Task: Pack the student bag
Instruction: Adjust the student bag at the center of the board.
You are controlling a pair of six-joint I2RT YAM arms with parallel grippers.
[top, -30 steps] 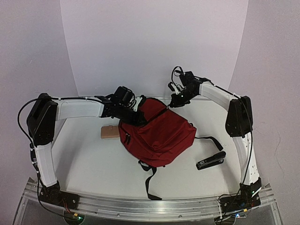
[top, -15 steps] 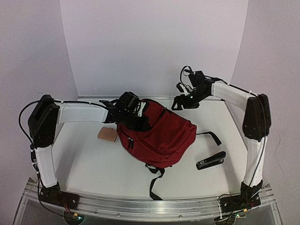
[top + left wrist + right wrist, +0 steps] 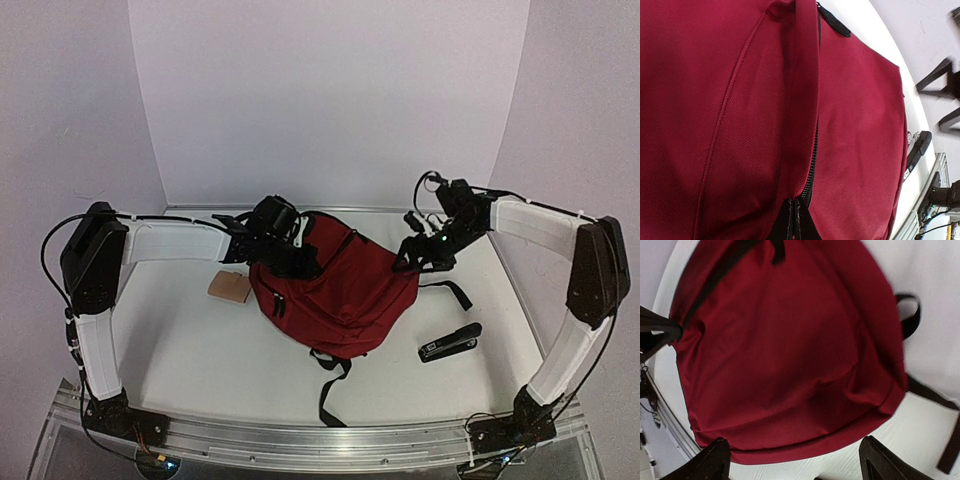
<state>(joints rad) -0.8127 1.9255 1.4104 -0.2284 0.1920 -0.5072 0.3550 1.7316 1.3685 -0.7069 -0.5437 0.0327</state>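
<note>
One student bag [image 3: 340, 290] is seen lying in the middle of the white worktop [image 3: 180, 350], its black straps [image 3: 325, 395] trailing toward the near edge. Only the top view takes in the whole layout. One black stapler [image 3: 450, 342] is placed to the right of the bag, apart from it. One small tan block [image 3: 229, 285] is placed just beside the bag's left edge.

Two arms are counted, each with one pincer. The left pincer [image 3: 293, 260] is set at the bag's upper left. Its state is settled by the left wrist view alone, where the dark tips are seen pressed together on the red fabric beside the black zipper [image 3: 812, 160]. The stapler appears in that view too, at the right edge.

The right pincer [image 3: 418, 256] is held over the bag's right side. In the right wrist view its fingertips [image 3: 715, 460] are shown spread wide, with the bag's rounded body between and beyond them and nothing gripped. The left pincer's hold on the bag's corner is also caught at that view's left edge.

Compared with half a second ago, the right arm has been swung from behind the bag's far edge down to its right flank. The left arm, bag, block and stapler are found unchanged.
</note>
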